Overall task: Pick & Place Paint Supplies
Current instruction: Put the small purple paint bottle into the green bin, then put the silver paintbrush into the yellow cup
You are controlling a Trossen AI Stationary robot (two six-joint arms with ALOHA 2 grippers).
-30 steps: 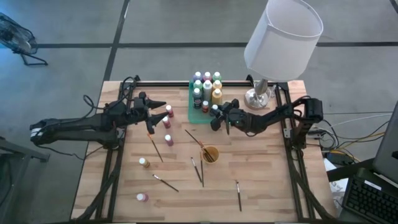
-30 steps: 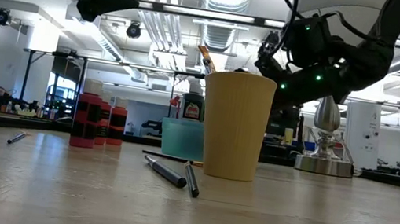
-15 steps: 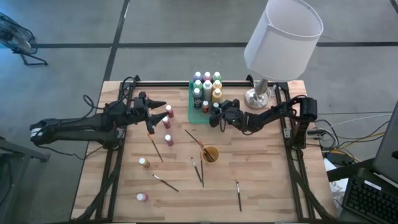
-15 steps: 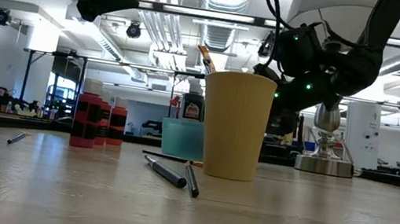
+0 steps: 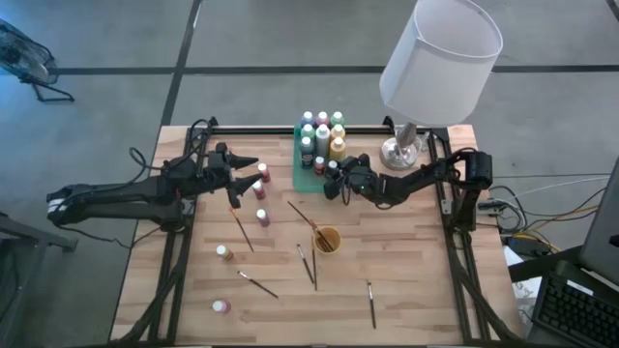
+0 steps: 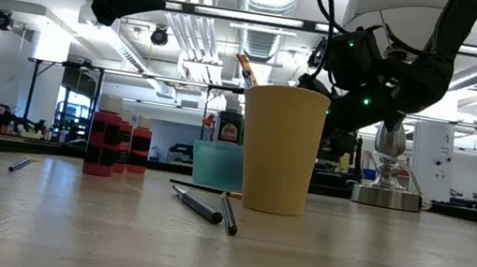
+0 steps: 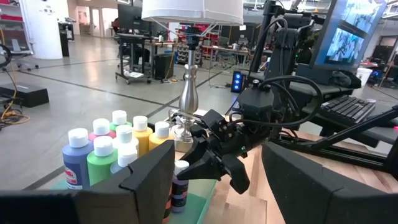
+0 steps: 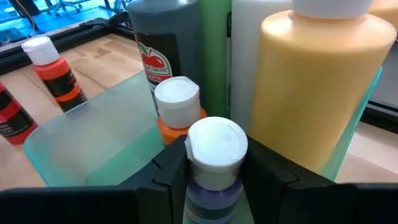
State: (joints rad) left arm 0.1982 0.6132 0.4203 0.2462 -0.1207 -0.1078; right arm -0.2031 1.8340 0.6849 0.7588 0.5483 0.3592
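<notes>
Right end effector [image 8: 214, 163] is gripping a white-capped purple paint bottle [image 8: 214, 155] over the translucent green tray [image 8: 93, 140], risking knocking the orange bottle [image 8: 179, 109] just beyond.

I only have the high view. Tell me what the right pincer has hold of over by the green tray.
Observer: The right pincer is shut on a small bottle with a white cap and a purple-blue body; the right wrist view shows both fingers against its neck.
Operator: Say where that bottle sits relative to the tray.
Observer: It is over the green tray, right next to an orange bottle standing in it. Whether its base touches the tray floor is hidden.
Operator: Report the left pincer.
Observer: The left pincer is open and empty, looking across at the tray from above the table.
</notes>
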